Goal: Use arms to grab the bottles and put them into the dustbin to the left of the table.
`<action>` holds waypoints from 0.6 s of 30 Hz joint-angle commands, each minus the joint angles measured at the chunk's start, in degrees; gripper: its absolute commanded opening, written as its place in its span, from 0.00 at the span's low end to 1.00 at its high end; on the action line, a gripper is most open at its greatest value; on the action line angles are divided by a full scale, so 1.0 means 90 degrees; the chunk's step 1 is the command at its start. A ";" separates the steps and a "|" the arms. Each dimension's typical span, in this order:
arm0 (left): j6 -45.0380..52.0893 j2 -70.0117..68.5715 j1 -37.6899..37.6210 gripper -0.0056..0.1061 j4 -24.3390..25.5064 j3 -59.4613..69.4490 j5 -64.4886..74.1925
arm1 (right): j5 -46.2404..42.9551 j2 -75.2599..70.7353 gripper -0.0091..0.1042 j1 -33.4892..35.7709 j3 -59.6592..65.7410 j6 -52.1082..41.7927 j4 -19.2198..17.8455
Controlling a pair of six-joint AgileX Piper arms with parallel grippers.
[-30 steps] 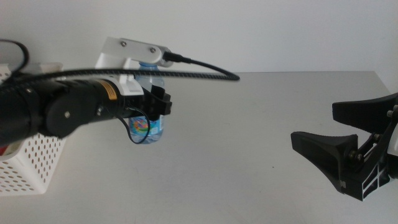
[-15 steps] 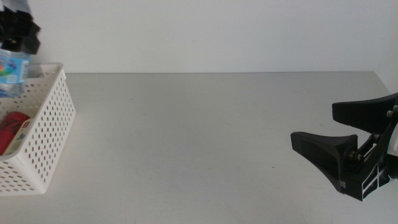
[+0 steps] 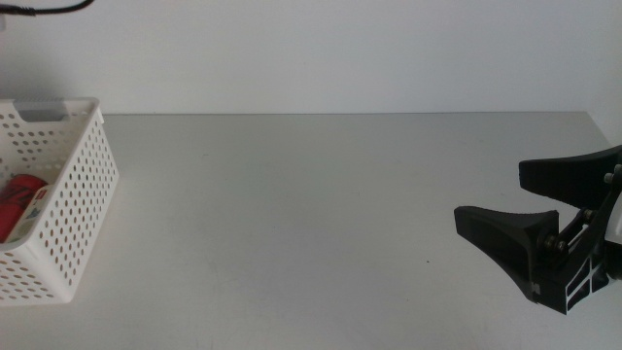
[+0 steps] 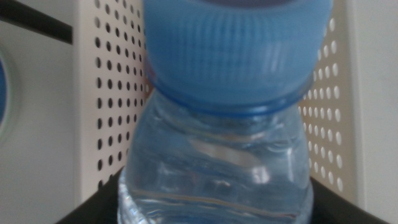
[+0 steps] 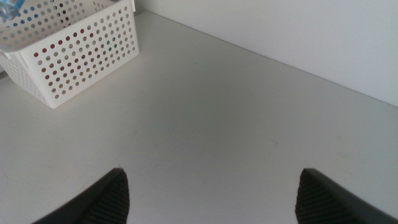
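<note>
The small clear blue-capped water bottle fills the left wrist view, held between the dark jaws of my left gripper, with the perforated white dustbin wall right behind it. The left arm is out of the middle view. The bottle's edge shows over the dustbin in the right wrist view. The dustbin stands at the table's left end with the red soda can inside. My right gripper waits open and empty at the right. The yellow-tea bottle is out of view.
The light-grey table stretches bare between the dustbin and the right gripper. A white wall runs along the table's far edge. A black cable shows at the top-left corner.
The left arm carried the water bottle from mid-table leftward to over the dustbin and left the middle view. The right gripper has not moved.
</note>
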 commanded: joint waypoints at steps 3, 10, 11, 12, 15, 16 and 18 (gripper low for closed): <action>-0.0135 0.0409 0.0006 0.03 -0.0132 -0.0248 -0.0386 | -0.0440 -0.0052 0.71 0.0004 -0.0166 -0.0069 -0.0028; -0.0573 0.1302 0.0006 0.04 0.0021 -0.0248 -0.0680 | -0.0440 -0.0052 0.71 0.0004 -0.0166 -0.0075 -0.0028; -0.0664 0.1358 0.0006 0.04 0.0067 -0.0248 -0.0707 | -0.0440 -0.0052 0.71 0.0004 -0.0166 -0.0075 -0.0028; -0.0741 0.1387 0.0006 0.04 0.0067 -0.0248 -0.0747 | -0.0440 -0.0052 0.71 0.0004 -0.0166 -0.0075 -0.0028; -0.0764 0.1435 0.0006 0.04 0.0102 -0.0248 -0.0980 | -0.0440 -0.0052 0.71 0.0004 -0.0166 -0.0075 -0.0028; -0.0764 0.1458 0.0006 0.04 0.0102 -0.0248 -0.1068 | -0.0440 -0.0052 0.71 0.0004 -0.0166 -0.0075 -0.0028; -0.0764 0.1490 0.0006 0.04 0.0067 -0.0248 -0.1242 | -0.0440 -0.0052 0.71 0.0004 -0.0166 -0.0075 -0.0028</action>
